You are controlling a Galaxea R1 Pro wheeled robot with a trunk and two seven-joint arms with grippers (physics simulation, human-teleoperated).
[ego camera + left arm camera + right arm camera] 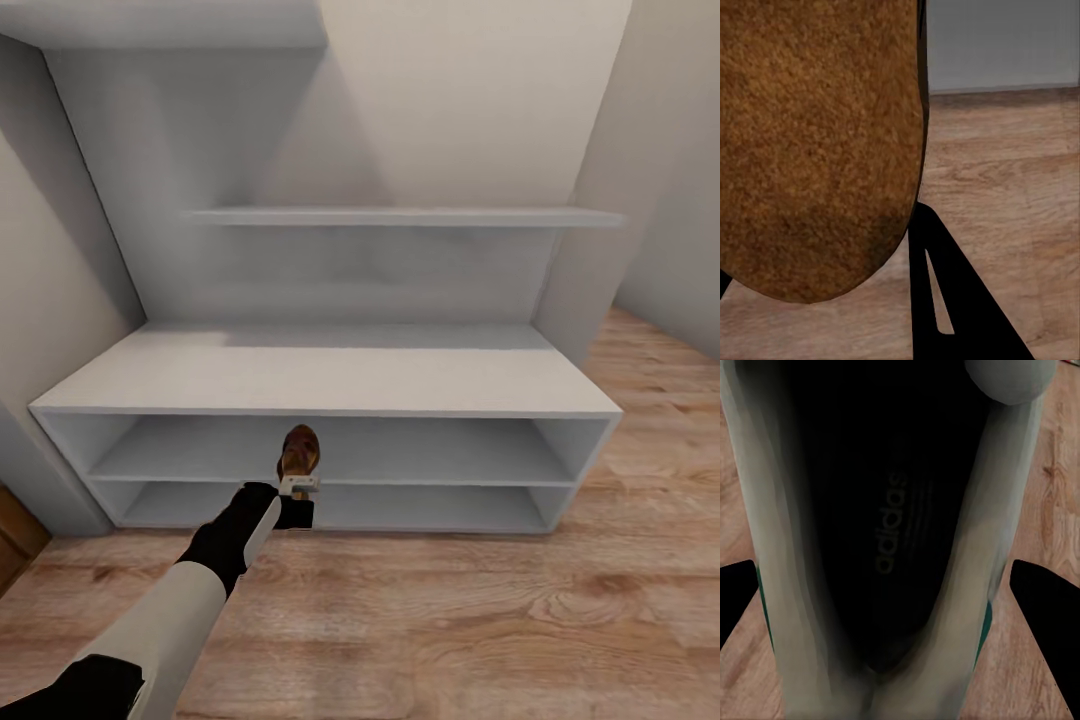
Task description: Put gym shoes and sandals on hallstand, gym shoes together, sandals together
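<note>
I am holding one sandal (299,455) in my left gripper (298,487), closed on it, just in front of the upper open shelf row of the hallstand (330,375). In the right wrist view a gym shoe (892,540) is sitting between the fingers (1042,615) above the corridor floor (450,620); I cannot tell if they are gripping it. The visible shelves are bare, so I judge that nearly all placing is remaining.

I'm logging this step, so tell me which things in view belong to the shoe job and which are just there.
Part of the job:
- sandal, held in the left hand
- gym shoe, between the right hand's fingers
- hallstand
- corridor floor

Just there:
- wall
- brown wooden piece at the left edge
</note>
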